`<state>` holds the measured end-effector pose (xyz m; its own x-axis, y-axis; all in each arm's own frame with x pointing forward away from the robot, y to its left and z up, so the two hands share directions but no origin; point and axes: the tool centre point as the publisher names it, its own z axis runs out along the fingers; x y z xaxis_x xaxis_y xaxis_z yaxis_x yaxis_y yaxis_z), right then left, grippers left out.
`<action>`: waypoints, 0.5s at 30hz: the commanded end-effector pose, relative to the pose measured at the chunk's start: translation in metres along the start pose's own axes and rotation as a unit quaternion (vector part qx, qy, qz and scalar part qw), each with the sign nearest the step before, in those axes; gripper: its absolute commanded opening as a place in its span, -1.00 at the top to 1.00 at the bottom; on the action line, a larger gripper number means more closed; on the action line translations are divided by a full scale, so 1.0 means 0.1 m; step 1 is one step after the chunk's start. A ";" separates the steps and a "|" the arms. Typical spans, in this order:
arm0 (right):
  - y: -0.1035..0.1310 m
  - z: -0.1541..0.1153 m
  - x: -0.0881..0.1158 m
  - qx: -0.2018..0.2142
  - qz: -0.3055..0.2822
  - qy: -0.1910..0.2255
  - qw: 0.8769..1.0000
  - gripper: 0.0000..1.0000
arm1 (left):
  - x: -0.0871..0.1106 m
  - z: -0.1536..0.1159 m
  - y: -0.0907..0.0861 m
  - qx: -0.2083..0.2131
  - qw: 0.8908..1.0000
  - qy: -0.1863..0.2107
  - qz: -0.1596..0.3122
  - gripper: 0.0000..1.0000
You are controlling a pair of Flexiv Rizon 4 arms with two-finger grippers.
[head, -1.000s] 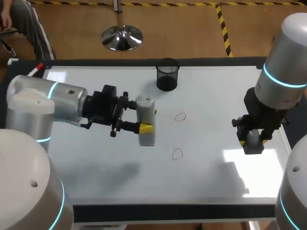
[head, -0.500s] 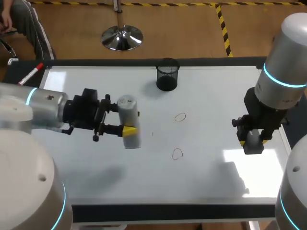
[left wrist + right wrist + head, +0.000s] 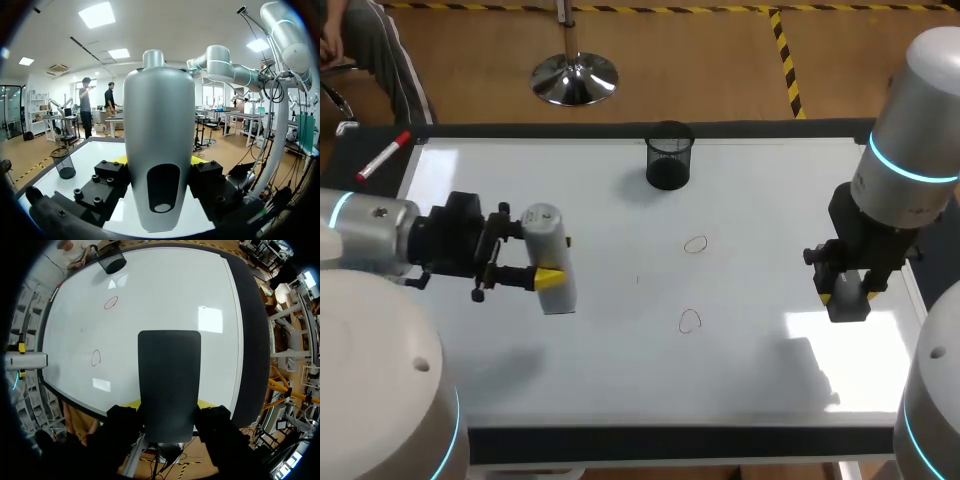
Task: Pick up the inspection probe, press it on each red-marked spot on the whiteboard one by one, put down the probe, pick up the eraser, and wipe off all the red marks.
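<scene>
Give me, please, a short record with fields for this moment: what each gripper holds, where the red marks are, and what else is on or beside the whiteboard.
white whiteboard: bears two red ring marks near its middle, one farther, one nearer, both unwiped
left gripper: shut on the silver-grey cylindrical inspection probe, held above the board's left part
right gripper: shut on the black rectangular eraser, above the board's right part
black mesh cup: upright near the far edge
red-capped marker pen: lying beside the board's far left corner

R wrist view: eraser (image 3: 169, 385) hides most of R gripper (image 3: 167, 404) tips.
</scene>
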<state>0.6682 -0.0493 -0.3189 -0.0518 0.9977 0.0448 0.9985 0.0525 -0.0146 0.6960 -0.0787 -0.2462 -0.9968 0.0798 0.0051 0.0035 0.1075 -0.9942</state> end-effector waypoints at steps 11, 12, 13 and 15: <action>0.00 0.00 -0.01 -0.001 -0.001 0.001 1.000 1.00 | 0.09 -0.29 -0.05 -0.015 1.000 -0.010 0.002 1.00; 0.00 0.00 -0.01 -0.001 -0.001 0.001 1.000 1.00 | 0.09 -0.30 -0.05 -0.013 1.000 -0.010 0.002 1.00; 0.00 0.00 -0.01 -0.001 -0.001 0.001 1.000 1.00 | 0.09 -0.34 -0.03 -0.012 1.000 -0.010 0.003 1.00; 0.00 0.00 -0.01 -0.001 -0.001 0.001 1.000 1.00 | 0.09 -0.37 -0.01 -0.007 1.000 -0.010 0.003 1.00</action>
<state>0.6682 -0.0494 -0.3189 -0.0517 0.9977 0.0449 0.9985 0.0524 -0.0147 0.6933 -0.0482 -0.2416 -0.9981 0.0613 -0.0009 0.0088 0.1290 -0.9916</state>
